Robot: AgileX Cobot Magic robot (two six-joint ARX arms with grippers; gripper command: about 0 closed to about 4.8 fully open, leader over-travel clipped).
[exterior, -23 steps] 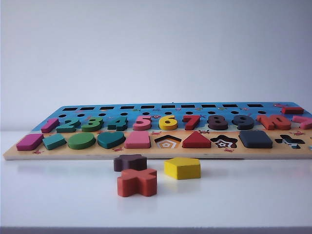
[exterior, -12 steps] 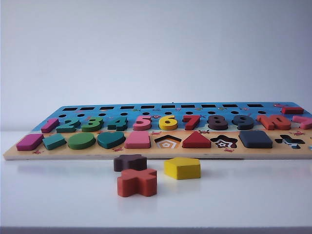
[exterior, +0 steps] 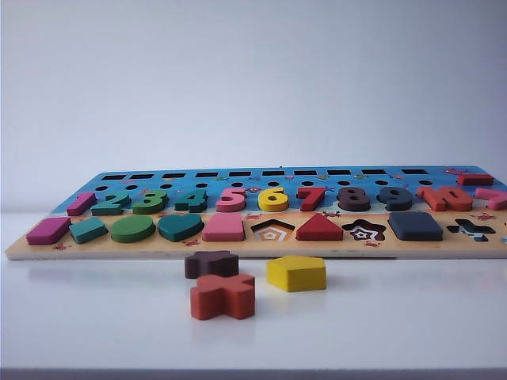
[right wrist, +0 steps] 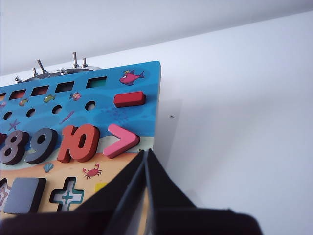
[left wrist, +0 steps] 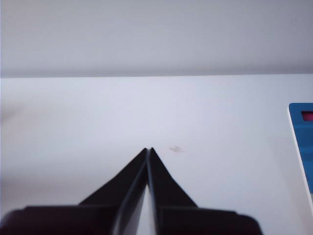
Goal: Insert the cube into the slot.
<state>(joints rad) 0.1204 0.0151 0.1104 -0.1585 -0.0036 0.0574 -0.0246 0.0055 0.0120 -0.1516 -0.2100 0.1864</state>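
The navy cube (exterior: 415, 226) sits in its slot on the puzzle board (exterior: 238, 247); left gripper (left wrist: 148, 150) and right gripper (right wrist: 146, 152) hover above the worktop (exterior: 380, 317), jaws closed, empty

The puzzle board (exterior: 261, 247) carries a row of raised wooden numerals, read in the exterior view as 1 (exterior: 81, 203), 2 (exterior: 110, 203), 3 (exterior: 150, 200), 4 (exterior: 191, 199), 5 (exterior: 231, 199), 6 (exterior: 273, 198), 7 (exterior: 311, 197), 8 (exterior: 353, 197), 9 (exterior: 394, 197) and 10 (exterior: 444, 197). Beside the 10, the right wrist view shows a pink ">" sign (right wrist: 121, 140) and a red "-" bar (right wrist: 129, 99). No printed words or brand names can be read.
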